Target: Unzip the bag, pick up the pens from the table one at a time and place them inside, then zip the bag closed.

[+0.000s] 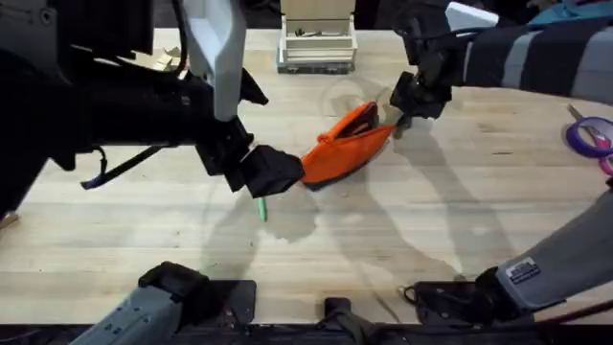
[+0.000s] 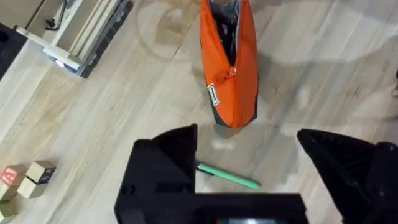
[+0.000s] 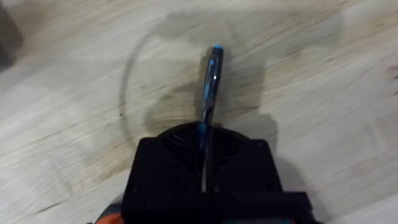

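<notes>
Black fingers of the left gripper (image 2: 249, 174) are being held wide apart, nothing between them, high over the table (image 1: 460, 211). A green pen (image 2: 229, 176) is being left lying flat on the wood in the gap just beyond those fingers, near the pouch's closest end. Next out, the orange fabric pouch (image 1: 347, 146) is being kept on the table past the pen, its zipper seen parted along the top in the left wrist view. Farthest, the right gripper (image 3: 205, 155) is being kept closed on a dark pen with a blue tip (image 3: 210, 81), hovering at the pouch's far end. By judgement, loading is in hand: the held pen is to be lowered into the opening, and the green pen is to be straddled and pinched.
</notes>
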Robot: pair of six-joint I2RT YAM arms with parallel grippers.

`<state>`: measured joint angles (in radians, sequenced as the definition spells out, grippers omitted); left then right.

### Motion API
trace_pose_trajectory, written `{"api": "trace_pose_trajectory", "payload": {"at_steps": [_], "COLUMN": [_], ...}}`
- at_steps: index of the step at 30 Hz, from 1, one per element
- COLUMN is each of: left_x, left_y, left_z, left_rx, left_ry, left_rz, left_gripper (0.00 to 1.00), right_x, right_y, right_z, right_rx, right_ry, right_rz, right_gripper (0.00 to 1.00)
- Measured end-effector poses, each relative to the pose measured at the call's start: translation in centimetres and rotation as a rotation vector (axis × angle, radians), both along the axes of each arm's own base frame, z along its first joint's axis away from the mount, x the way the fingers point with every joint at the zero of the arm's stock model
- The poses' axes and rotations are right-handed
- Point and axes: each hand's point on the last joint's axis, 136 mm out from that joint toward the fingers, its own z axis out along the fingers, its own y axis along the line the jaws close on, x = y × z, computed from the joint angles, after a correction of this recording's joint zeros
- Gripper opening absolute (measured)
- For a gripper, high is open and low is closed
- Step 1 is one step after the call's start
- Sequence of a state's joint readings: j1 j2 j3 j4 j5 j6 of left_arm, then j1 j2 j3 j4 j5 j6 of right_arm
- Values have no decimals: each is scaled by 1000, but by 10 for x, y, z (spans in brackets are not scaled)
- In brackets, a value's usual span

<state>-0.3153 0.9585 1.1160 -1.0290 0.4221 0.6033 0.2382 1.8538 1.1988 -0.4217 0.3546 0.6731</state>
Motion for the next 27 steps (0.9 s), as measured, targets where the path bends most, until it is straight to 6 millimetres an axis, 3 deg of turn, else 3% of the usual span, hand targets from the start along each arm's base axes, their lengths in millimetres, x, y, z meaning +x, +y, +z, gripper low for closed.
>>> {"api": "trace_pose_trajectory", "payload": {"at_steps": [3,16,22,27], "left_x": [0,0,0,0], "left_y": [0,0,0,0], "left_z": [0,0,0,0], "left_rx": [0,0,0,0], "left_ry": [0,0,0,0], "left_rz": [0,0,0,0], "left_gripper": [993,993,993,993], "right_x": [2,-1,-20,-44], "right_y": [1,0,-5,-10], "right_z": [15,133,179,191], "right_rx": [-4,-5,10,42], "right_ry": [-30,-294,-383,-378], "right_rz": [26,115,114,70], "right_gripper": [30,32,32,32]}}
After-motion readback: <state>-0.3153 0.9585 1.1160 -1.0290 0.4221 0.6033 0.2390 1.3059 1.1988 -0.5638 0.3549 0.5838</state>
